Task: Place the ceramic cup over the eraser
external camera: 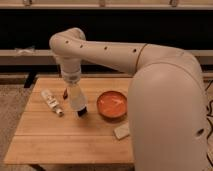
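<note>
My gripper hangs from the arm over the left-middle of the wooden table. It is shut on the ceramic cup, a tall pale tumbler held upright with its lower end just above the table. The eraser, a small black block, lies on the table right at the cup's lower right edge, partly hidden by it. The cup is beside the eraser, not covering it.
A small white bottle lies to the left of the cup. A small red object peeks out behind the cup. An orange bowl stands to the right. A pale flat block lies in front of the bowl. My arm fills the right side.
</note>
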`<control>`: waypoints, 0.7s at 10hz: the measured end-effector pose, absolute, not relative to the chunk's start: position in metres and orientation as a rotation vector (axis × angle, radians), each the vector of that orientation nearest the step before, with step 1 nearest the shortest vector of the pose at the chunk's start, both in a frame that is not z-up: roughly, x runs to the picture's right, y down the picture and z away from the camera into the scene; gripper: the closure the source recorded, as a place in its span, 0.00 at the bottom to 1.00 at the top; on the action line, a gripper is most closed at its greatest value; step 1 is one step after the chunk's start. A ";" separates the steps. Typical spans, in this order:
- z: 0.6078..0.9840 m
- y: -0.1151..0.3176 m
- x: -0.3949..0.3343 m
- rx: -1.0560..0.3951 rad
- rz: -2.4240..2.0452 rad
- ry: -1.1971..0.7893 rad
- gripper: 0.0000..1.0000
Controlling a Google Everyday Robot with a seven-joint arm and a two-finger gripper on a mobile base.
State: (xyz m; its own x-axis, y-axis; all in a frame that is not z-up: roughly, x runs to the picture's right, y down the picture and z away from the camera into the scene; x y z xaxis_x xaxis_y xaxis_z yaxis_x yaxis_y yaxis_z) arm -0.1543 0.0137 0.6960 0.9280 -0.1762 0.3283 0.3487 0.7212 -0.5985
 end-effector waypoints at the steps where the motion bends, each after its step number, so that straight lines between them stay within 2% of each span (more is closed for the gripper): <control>1: 0.703 0.015 -0.152 -0.708 -0.284 -0.250 0.96; 7: 0.745 0.043 -0.159 -0.710 -0.268 -0.232 0.96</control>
